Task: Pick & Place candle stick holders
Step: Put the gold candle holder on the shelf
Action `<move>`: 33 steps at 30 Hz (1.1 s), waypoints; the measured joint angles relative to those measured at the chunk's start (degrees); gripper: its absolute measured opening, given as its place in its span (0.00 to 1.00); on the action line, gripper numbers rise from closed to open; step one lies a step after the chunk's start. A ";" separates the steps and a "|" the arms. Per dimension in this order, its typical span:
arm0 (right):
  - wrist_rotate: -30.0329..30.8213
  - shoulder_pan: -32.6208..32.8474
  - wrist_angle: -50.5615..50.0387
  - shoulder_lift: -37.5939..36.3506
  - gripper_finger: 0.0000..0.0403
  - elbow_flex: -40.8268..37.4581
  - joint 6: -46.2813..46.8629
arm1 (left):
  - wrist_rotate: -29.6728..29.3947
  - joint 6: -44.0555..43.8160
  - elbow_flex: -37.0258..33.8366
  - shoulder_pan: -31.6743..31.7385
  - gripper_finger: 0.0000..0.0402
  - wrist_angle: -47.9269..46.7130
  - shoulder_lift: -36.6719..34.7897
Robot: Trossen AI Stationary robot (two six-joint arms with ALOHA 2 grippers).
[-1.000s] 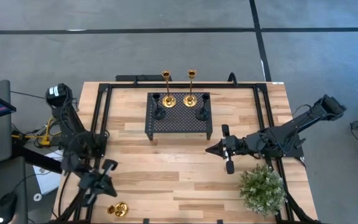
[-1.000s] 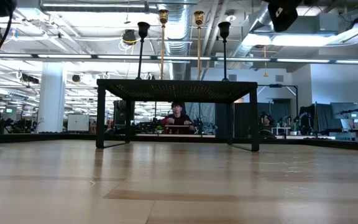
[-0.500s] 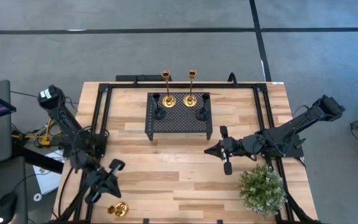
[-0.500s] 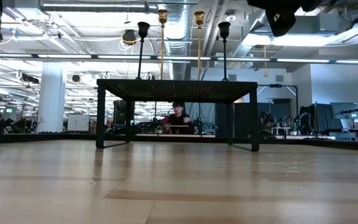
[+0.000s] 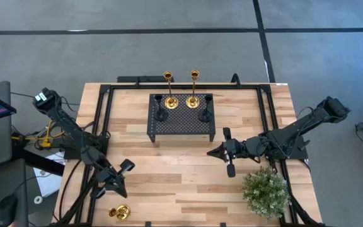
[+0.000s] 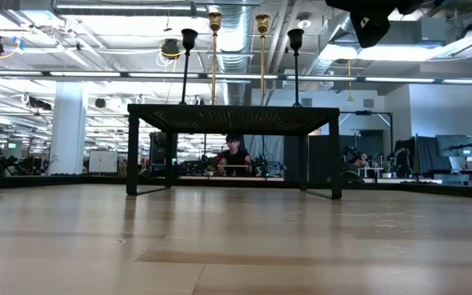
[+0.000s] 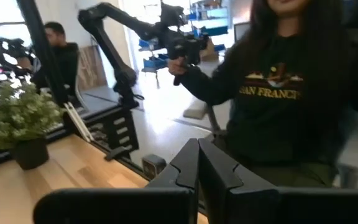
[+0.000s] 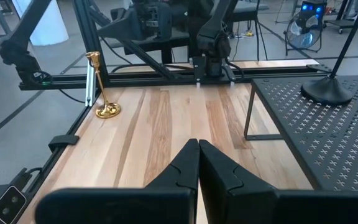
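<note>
Wooden table (image 5: 181,183) carries a black stand (image 5: 181,120) with four holders (image 5: 181,101) upright on top; a fifth gold holder (image 5: 120,212) sits at the near left edge. Left gripper (image 5: 123,170) hovers just beside it, fingers together; right gripper (image 5: 222,151), also closed, waits mid-table. Metal, rigid, likely slick and top-heavy: grasp the slim stem low.

We see bare table (image 5: 169,170) between both arms. The black stand (image 5: 181,120) blocks the far middle. The plant (image 5: 266,192) crowds the near right corner.
</note>
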 joint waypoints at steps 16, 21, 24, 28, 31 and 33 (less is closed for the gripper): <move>0.02 0.00 -0.02 0.00 0.00 0.00 0.05 | 12.68 -10.99 0.02 -3.04 0.01 -25.90 -12.83; 0.04 -0.02 -0.02 0.00 0.00 0.00 1.93 | 23.39 -11.47 0.02 -3.05 0.02 -25.75 -9.73; 0.07 -0.02 -0.02 0.00 0.00 0.00 3.25 | 23.69 -13.76 0.02 -3.09 0.01 -25.80 -7.33; 0.11 -0.02 0.35 0.00 0.00 0.00 3.56 | 23.51 -12.83 0.04 -4.43 0.01 -25.57 -2.82; 0.20 -0.02 1.80 0.00 0.00 0.00 3.21 | 23.55 -11.70 0.04 -5.85 0.02 -24.64 1.01; 0.21 -0.04 2.55 -0.02 0.00 0.01 3.08 | 23.55 -11.66 0.04 -6.87 0.01 -23.10 3.72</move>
